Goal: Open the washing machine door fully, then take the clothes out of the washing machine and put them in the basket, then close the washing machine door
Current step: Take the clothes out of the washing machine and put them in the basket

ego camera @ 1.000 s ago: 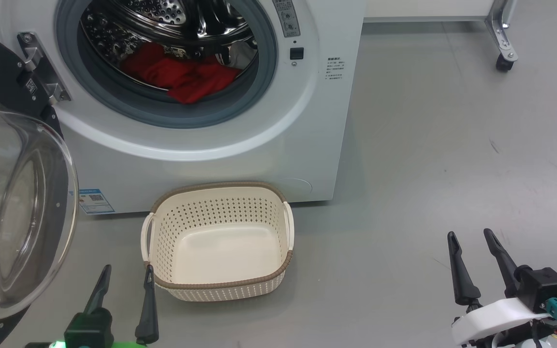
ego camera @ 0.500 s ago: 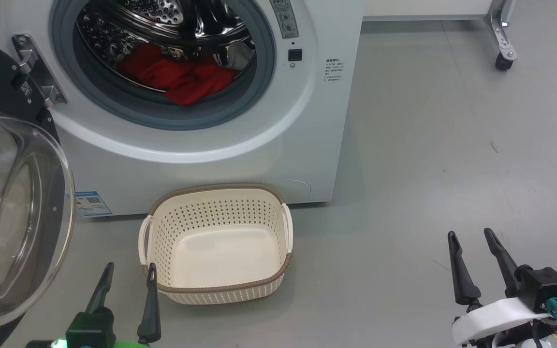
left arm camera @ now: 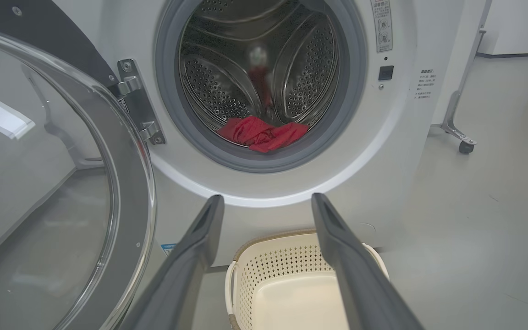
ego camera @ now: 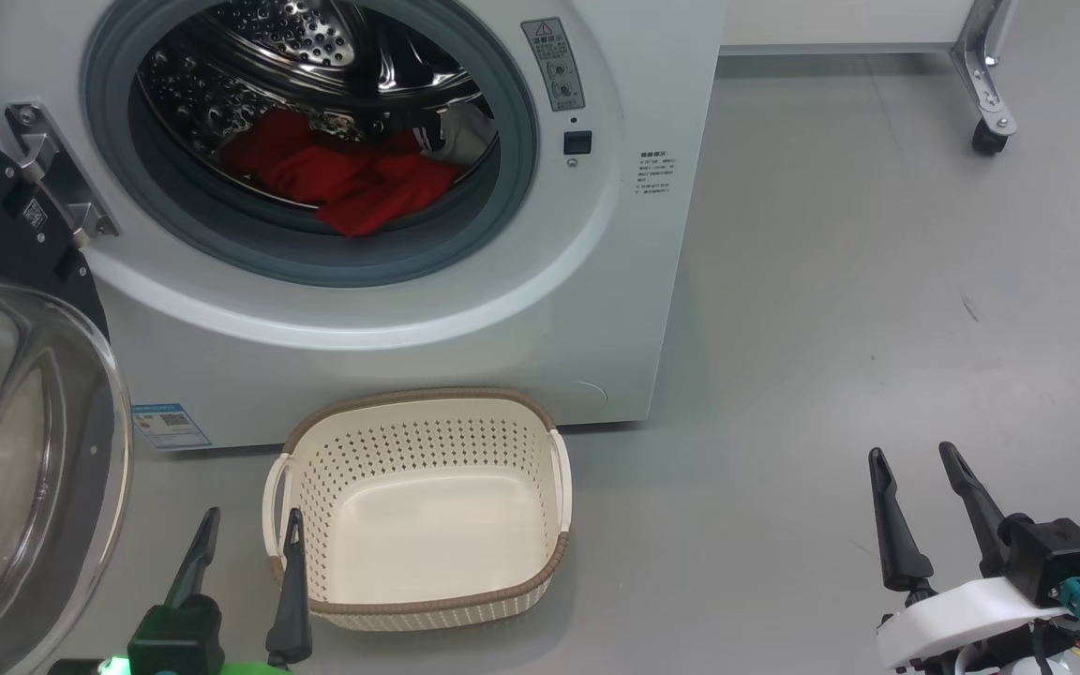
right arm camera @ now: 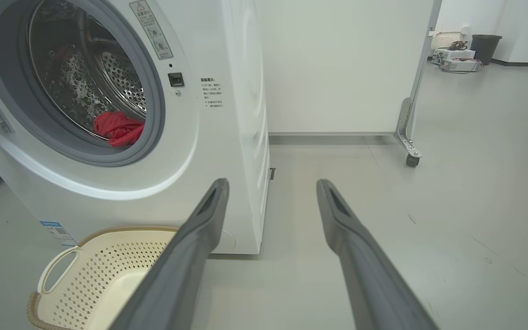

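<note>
The white washing machine (ego camera: 521, 309) fills the upper left of the head view. Its door (ego camera: 15, 450) is swung open to the left, the clear glass bowl bulging toward me. Red clothes (ego camera: 343, 183) lie at the front of the steel drum, also seen as clothes (left arm camera: 264, 134) and clothes (right arm camera: 117, 128). The cream basket (ego camera: 554, 553) stands empty on the floor in front of the machine. My left gripper (ego camera: 249, 520) is open at the basket's near left corner, holding nothing. My right gripper (ego camera: 915, 459) is open over bare floor, well right of the basket.
A white panel on a metal leg with a caster (ego camera: 985, 141) stands at the back right. Grey floor (ego camera: 877, 281) spreads to the right of the machine. A dark bin (right arm camera: 485, 48) and boxes sit far off by the back wall.
I have moved closer to the machine, so the machine, drum and basket sit lower in the picture. Both grippers stay open in the same places in the picture.
</note>
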Controlling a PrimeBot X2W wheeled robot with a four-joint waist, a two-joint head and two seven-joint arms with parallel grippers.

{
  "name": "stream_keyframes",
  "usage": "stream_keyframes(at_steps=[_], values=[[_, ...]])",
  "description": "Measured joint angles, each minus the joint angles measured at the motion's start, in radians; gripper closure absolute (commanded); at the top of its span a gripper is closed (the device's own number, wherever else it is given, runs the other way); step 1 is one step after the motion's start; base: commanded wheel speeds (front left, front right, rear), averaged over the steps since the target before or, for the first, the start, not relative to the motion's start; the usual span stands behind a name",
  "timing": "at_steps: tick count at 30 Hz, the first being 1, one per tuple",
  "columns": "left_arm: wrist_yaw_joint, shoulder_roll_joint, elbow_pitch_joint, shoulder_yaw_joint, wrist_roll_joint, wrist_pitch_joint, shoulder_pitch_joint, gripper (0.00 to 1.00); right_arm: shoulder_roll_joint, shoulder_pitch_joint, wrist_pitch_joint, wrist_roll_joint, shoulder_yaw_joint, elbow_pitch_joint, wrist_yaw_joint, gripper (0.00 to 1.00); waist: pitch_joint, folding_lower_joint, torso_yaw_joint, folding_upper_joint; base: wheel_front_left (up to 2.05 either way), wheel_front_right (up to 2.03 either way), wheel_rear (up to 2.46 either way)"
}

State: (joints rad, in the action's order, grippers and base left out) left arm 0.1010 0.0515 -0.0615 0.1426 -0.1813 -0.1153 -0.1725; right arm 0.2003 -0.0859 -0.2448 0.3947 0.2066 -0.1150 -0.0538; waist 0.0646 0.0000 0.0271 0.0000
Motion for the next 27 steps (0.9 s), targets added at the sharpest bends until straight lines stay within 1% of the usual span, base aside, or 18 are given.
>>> stream_keyframes(at_steps=[13, 27], values=[[0.001, 0.0, -0.002, -0.001, 0.0, 0.0, 0.0, 0.0, 0.001, 0.0, 0.0, 0.0, 0.0, 0.0, 0.0, 0.0, 0.004, 0.0, -0.001, 0.0, 0.67, -0.67, 0.0], [0.003, 0.0, -0.002, -0.002, 0.0, 0.0, 0.001, 0.0, 0.001, 0.0, 0.0, 0.0, 0.0, -0.001, 0.001, 0.0, 0.0, 0.0, -0.005, 0.0, 0.14, -0.14, 0.0]])
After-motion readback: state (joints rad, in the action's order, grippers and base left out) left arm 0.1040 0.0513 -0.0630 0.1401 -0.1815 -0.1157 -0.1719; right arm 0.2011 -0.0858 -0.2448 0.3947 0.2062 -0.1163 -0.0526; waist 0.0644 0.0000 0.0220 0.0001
